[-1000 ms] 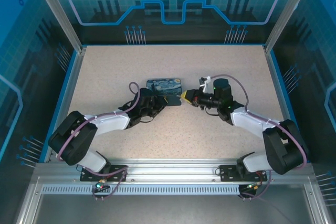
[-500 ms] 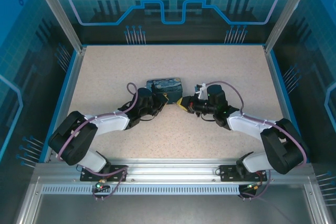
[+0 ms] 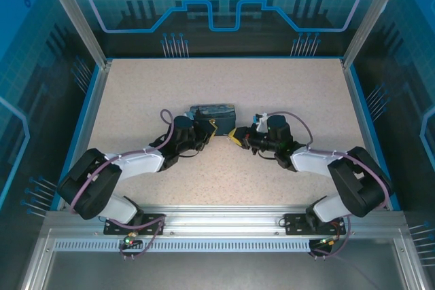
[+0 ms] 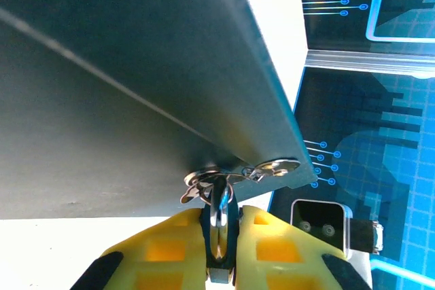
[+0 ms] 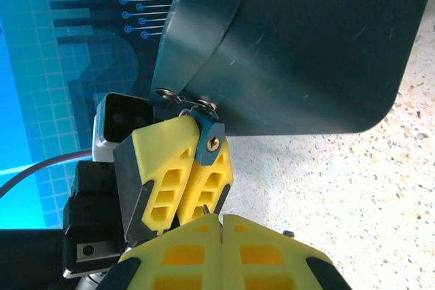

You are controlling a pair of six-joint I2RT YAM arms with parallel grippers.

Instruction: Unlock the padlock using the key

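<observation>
— Where's the padlock point(image 5: 211, 142)?
— Hanging at the box's point(image 3: 213, 109) near edge. My left gripper point(image 4: 219, 219) has it clamped.
— And the right gripper point(image 5: 221, 222)?
— Pinched tight, just short of the padlock. I can't make out the key.

Dark rectangular box point(image 3: 213, 109), speckled beige table point(image 3: 285, 89)

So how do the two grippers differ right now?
The left gripper is clamped on the padlock at the box's hasp. The right gripper is pressed fully shut, and anything it holds is too small to tell. The left gripper sits on the padlock's left, the right gripper on its right. Both have yellow fingers.
</observation>
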